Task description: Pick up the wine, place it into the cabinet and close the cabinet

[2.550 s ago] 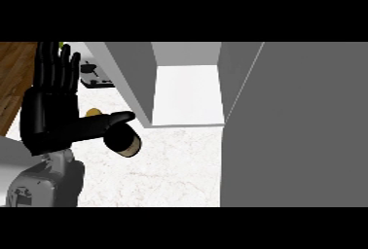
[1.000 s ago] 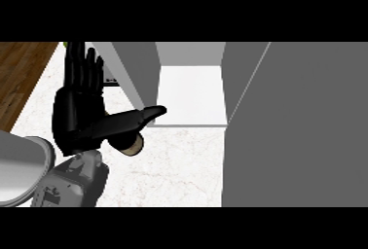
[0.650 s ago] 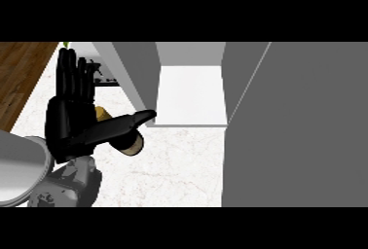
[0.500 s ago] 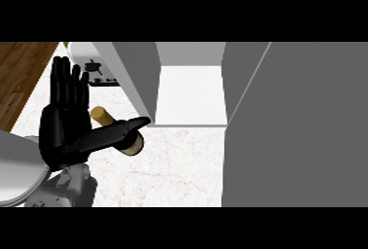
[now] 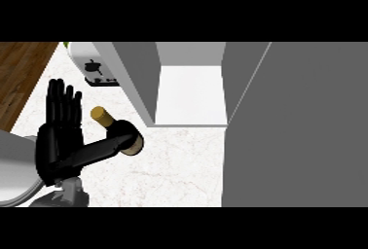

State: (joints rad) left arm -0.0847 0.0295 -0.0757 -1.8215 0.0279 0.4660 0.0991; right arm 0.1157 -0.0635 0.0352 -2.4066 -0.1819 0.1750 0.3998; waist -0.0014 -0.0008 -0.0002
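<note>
Standing on marble counter [image 5: 187, 165], wine [image 5: 119, 130], perhaps touching left hand [image 5: 61, 141]

Counter [image 5: 179, 160]: white marbled top, running from the wooden floor strip at the view's left to the cabinet at its right.
Cabinet [image 5: 188, 92]: standing on the counter's far part, open, its white bottom shelf bare where it shows.
Wine bottle [image 5: 115, 129]: on the counter just left of the cabinet's left wall, cork end up.
Toaster [image 5: 95, 68]: on the counter beyond the bottle, close beside the cabinet's left wall.
</note>
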